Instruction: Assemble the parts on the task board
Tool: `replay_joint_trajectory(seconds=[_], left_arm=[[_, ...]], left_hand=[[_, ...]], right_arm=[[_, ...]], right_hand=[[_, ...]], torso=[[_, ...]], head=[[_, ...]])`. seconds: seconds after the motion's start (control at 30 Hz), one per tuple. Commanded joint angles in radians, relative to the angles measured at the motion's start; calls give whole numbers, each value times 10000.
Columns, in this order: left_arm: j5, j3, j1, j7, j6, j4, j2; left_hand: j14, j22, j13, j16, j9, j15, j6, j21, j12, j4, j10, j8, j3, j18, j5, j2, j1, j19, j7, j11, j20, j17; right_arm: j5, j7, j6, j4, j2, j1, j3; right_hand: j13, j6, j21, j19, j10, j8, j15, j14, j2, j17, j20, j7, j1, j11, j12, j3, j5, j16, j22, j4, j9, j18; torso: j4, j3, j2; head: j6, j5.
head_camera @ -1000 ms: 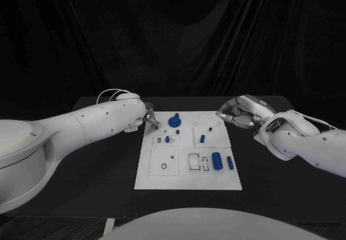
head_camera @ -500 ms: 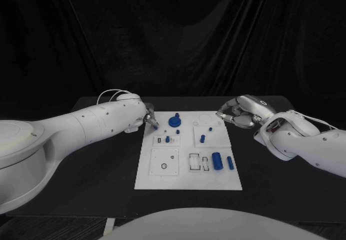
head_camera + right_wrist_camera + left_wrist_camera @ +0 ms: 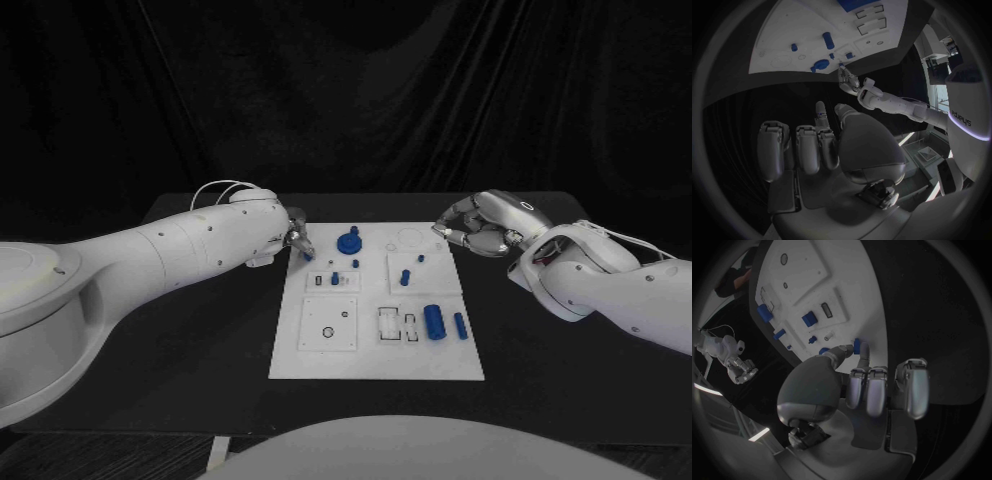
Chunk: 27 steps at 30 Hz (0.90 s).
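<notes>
The board (image 3: 375,345) lies mid-desk (image 3: 188,390), with several blue parts on it: a knob (image 3: 349,241) at its 12 o'clock end, cylinders (image 3: 434,322) toward 4 o'clock; other sockets look unfilled, so much seems left. The left hand (image 3: 864,385) pinches a small blue part (image 3: 857,345) at the board's 10 o'clock corner, not yet seated. The right hand (image 3: 480,228), at 2 o'clock, is curled and holds nothing. Against the earlier frames the left hand and its blue part have moved slightly left
</notes>
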Motion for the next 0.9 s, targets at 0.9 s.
replay_joint_trajectory(seconds=[0.9], left_arm=[[1757, 6, 670, -1561, -1521, 3801, -2188]], left_hand=[[1038, 2074, 2635, 27, 295, -73, 266, -14, 36, -139, 1040, 369, 689, 124, 179, -371, -569, -12, -186, -91, -118, 2633]], right_arm=[[-19, -235, 92, -27, -32, -84, 7]], right_hand=[[2627, -36, -57, 522, 1048, -54, 54, 781, -4, 1164, 31, 19, 138, 41, 36, 50, -31, -37, 2211, -25, -10, 73]], torso=[[-4, 10, -14]], head=[[2, 138]])
